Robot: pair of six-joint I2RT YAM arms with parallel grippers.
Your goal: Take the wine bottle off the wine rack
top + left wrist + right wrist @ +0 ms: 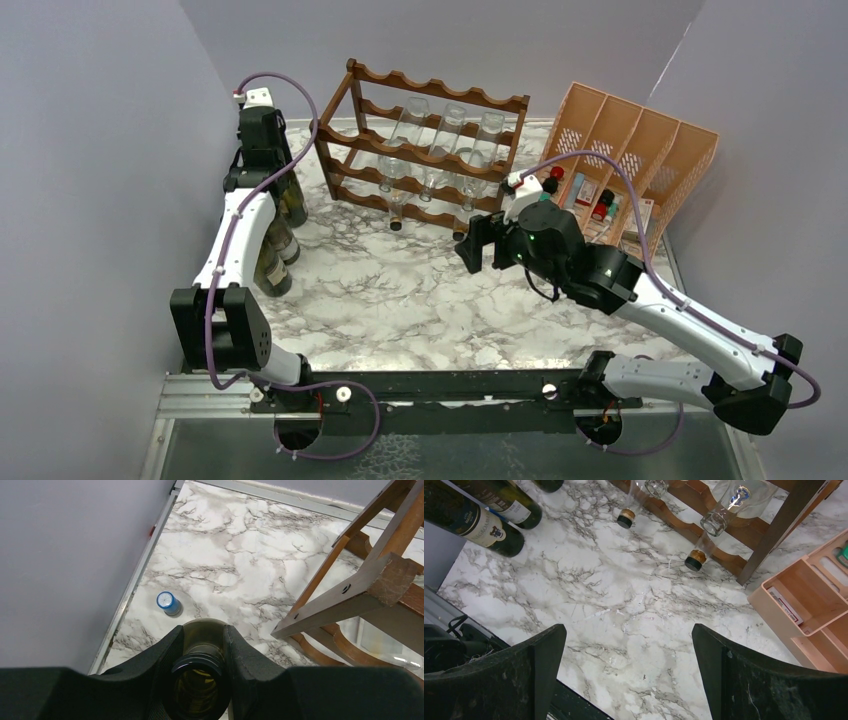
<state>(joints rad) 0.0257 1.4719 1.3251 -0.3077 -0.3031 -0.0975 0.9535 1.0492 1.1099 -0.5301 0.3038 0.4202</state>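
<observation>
The left fingers (160, 655) are clamped narrow on the neck of a dark green wine bottle (199, 661), just under its lip. That grip lets the bottle hang upright, so it can be stood down rather than laid, and its open mouth faces straight up at the wrist camera. The bottle is off the wine rack (436, 88), to the rack's left between its end post and the left wall. It is at the far end of a row of dark bottles (278, 248) standing along that wall, so the row looks like the place where removed bottles are parked. Whether its base touches the tabletop (400, 300) I cannot tell, since the arm and fingers hide it. A small blue-topped round thing (167, 602), possibly a cap, stands on the marble just beyond the bottle. The right fingers (541, 670) are spread wide with nothing between them, hovering over bare marble in front of the rack and near the protruding necks. That looks like readiness for another pull. The rack holds several clear glass bottles (450, 125) lying in its scalloped rails, necks pointing forward and down, two of them showing dark capped ends (696, 560) low at the front. To the right, the peach divided organiser (600, 120) leans back and carries small red-capped items and flat cards in its compartments.
</observation>
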